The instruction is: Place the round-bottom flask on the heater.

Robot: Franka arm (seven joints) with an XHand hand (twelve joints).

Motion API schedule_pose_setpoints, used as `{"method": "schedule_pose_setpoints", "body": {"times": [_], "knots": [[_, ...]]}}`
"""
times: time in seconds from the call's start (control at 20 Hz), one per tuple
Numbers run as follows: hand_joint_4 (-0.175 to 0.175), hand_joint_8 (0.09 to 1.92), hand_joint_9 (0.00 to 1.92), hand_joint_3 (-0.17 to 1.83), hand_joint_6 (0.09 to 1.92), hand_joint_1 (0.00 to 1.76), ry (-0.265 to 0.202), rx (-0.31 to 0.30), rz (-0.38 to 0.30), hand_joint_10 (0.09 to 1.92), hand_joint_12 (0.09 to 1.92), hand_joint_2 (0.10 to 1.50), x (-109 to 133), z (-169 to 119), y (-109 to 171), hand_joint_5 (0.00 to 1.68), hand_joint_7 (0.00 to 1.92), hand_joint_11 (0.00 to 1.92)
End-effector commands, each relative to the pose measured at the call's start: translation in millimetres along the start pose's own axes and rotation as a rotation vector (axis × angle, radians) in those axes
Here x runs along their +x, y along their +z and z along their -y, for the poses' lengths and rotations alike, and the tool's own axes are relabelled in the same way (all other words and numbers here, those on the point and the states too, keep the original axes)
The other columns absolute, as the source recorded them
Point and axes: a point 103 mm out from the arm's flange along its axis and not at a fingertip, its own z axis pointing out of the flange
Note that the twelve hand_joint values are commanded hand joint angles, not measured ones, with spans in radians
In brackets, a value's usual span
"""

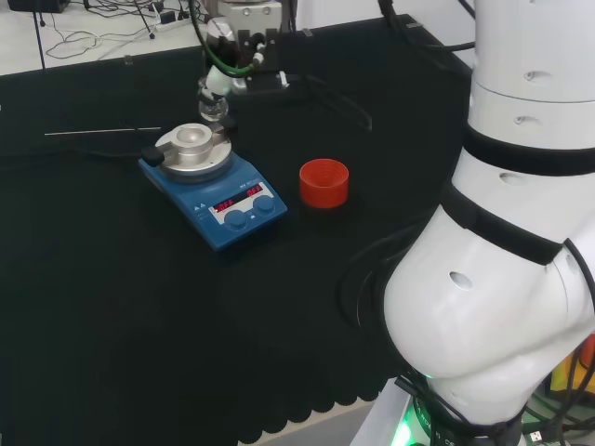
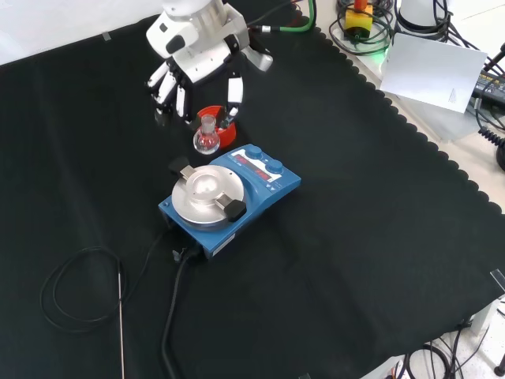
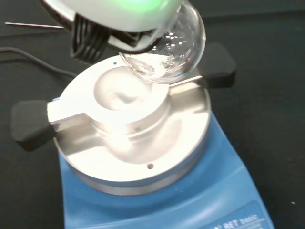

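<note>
A clear round-bottom flask (image 2: 207, 140) hangs in the air, its neck pinched by the black and white hand (image 2: 197, 67). In the wrist view the flask's bulb (image 3: 167, 47) floats just above the edge of the round hollow in the heater's metal block (image 3: 128, 124). The blue heater (image 2: 229, 193) stands on the black cloth, with a silver top and two black side knobs. In the head view the flask (image 1: 212, 107) hangs just above the heater (image 1: 212, 190), under the hand (image 1: 237, 51).
A red ribbed ring stand (image 1: 323, 182) sits to the right of the heater in the head view. A thin metal probe (image 2: 121, 316) and a black cable (image 2: 170, 316) lie on the cloth near the heater in the front view.
</note>
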Motion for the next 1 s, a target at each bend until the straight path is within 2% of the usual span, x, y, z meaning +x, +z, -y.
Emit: {"method": "schedule_pose_setpoints", "body": {"times": [0.05, 0.45, 1.0], "knots": [[0.073, 0.63, 0.59, 0.88, 1.01, 1.12, -0.036, 0.017, 0.017, 0.58, 1.36, 0.61, 33, -8, 5, 1.14, 0.41, 0.25], [0.069, 0.63, 0.58, 0.89, 1.01, 1.12, -0.052, 0.031, 0.042, 0.58, 1.36, 0.61, 51, -21, 18, 1.14, 0.41, 0.26], [0.064, 0.63, 0.58, 0.89, 1.01, 1.12, -0.033, 0.051, 0.071, 0.58, 1.36, 0.61, 43, -35, 31, 1.15, 0.41, 0.26]]}}
